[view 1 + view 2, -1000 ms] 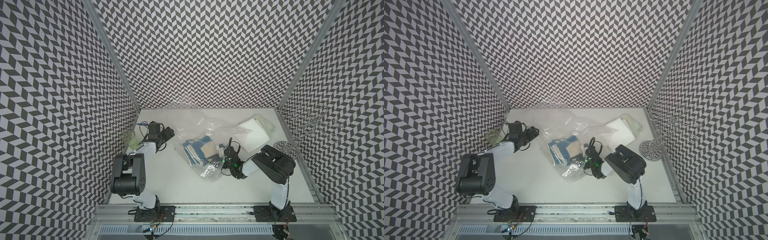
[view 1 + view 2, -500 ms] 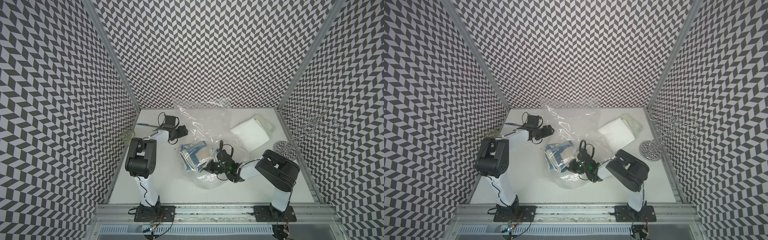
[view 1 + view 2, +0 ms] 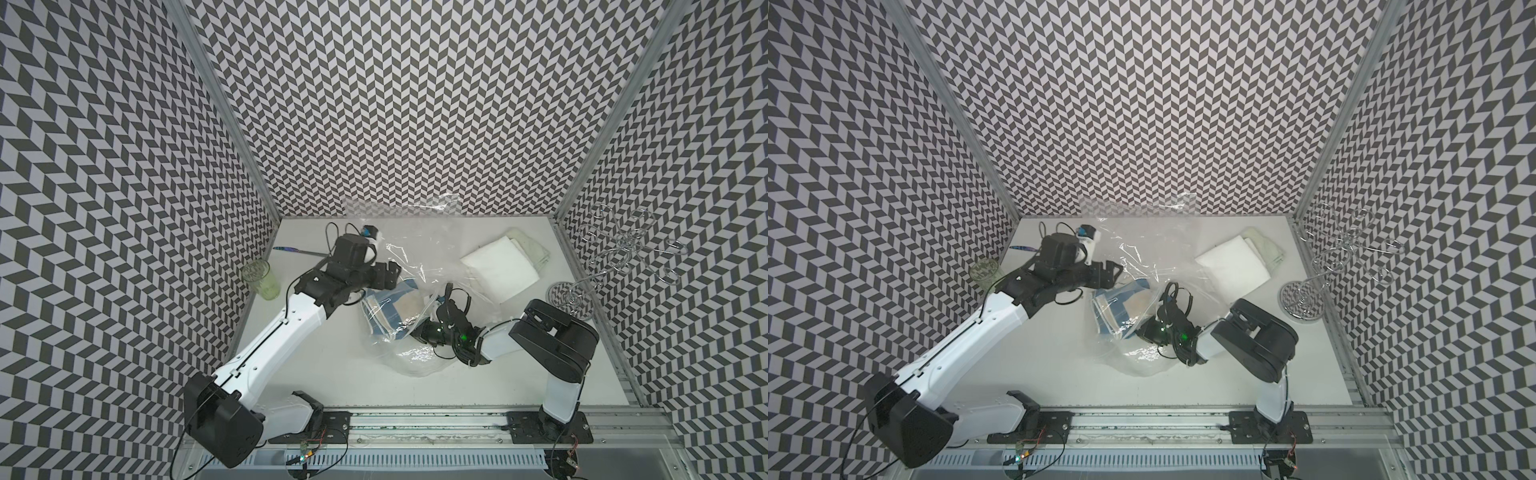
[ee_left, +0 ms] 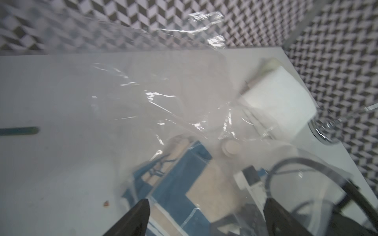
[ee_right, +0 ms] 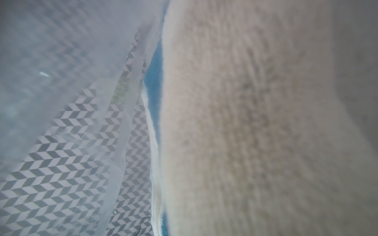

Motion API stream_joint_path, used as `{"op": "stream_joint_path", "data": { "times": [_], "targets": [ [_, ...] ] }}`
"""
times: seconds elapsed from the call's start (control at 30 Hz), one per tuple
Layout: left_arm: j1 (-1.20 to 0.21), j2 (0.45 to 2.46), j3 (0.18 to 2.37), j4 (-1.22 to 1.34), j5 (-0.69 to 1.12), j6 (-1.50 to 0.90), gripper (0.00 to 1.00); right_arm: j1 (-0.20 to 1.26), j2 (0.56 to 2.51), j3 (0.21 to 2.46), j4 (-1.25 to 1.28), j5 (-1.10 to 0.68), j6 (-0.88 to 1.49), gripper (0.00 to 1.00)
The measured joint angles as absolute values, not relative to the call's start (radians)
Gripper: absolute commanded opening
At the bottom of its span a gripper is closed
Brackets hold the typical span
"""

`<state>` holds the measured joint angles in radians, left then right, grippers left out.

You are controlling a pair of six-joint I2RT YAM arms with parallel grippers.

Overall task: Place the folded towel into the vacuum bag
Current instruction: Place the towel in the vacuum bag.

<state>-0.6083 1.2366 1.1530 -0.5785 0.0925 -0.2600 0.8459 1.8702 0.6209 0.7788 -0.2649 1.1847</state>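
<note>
Vacuum bag (image 3: 419, 249): clear, crumpled, at the centre of the white table (image 3: 324, 374), far edge rising against the back wall. Folded towel (image 3: 395, 307): blue and beige, centre frame, seen through the bag's plastic. Left gripper (image 3: 390, 277): jaws spread wide, just upper left of the towel. Right gripper (image 3: 417, 330): clenched at the towel's lower right edge; whether it pinches cloth cannot be told. White cloth (image 3: 498, 266): upper right, apart.

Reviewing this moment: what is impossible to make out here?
- right gripper: tips hidden behind the crinkled vacuum bag in both top views.
- right wrist view: the blurred towel close up.
- thin dark object: too small in top views, smeared in left wrist view.
</note>
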Motion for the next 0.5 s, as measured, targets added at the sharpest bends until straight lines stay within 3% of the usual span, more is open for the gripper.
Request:
{"op": "stream_joint_path", "data": {
  "times": [0.13, 0.3, 0.37, 0.5],
  "targets": [
    [-0.813, 1.23, 1.096, -0.624, 0.108, -0.207, 0.93, 0.851, 1.855, 0.61, 0.793, -0.258, 1.198, 0.07],
    [-0.908, 1.318, 1.085, -0.666, 0.04, -0.154, 0.84, 0.861, 1.836, 0.606, 0.794, -0.241, 1.206, 0.07],
    [-0.911, 1.363, 1.086, -0.675, -0.014, -0.136, 0.74, 0.862, 1.831, 0.604, 0.794, -0.234, 1.211, 0.07],
    [-0.915, 1.398, 1.085, -0.679, -0.064, -0.104, 0.23, 0.863, 1.825, 0.592, 0.793, -0.215, 1.224, 0.07]
  ]
}}
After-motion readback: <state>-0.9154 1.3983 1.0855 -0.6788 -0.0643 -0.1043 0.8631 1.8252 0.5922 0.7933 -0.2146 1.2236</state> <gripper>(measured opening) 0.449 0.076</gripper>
